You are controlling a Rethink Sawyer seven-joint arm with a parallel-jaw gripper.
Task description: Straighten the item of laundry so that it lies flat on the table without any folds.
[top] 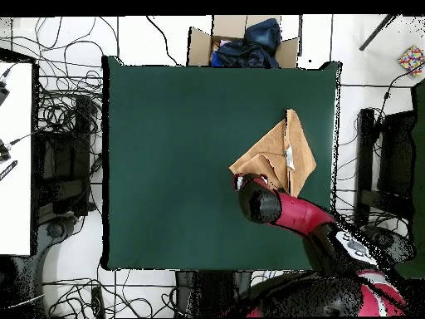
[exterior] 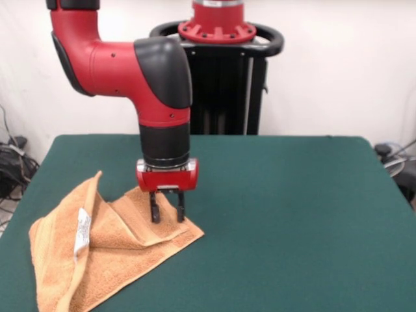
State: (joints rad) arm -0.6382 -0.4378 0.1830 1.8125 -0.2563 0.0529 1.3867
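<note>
Front view shows the orange-tan terry towel (exterior: pixel 110 253) nearest the camera, lying crumpled on the dark green table (exterior: pixel 279 214) at its front left part. One edge of the towel is folded over, forming a raised ridge that climbs to a peak at the towel's far left side, and a small white label (exterior: pixel 82 232) lies along that ridge. Right of the ridge the cloth spreads flatter, ending in a corner that points right. Just behind that corner the gripper (exterior: pixel 167 214) hangs straight down, its two dark fingers (exterior: pixel 155 213) a narrow gap apart with their tips at the towel's surface; no cloth shows pinched between them. Above the towel the red and black arm (exterior: pixel 130 65) bends over from the upper left. Overhead, the towel (top: pixel 278 158) sits close to the table's (top: pixel 166 166) right edge, with a cardboard box (top: pixel 241 43) of dark things beyond the table's far edge.
</note>
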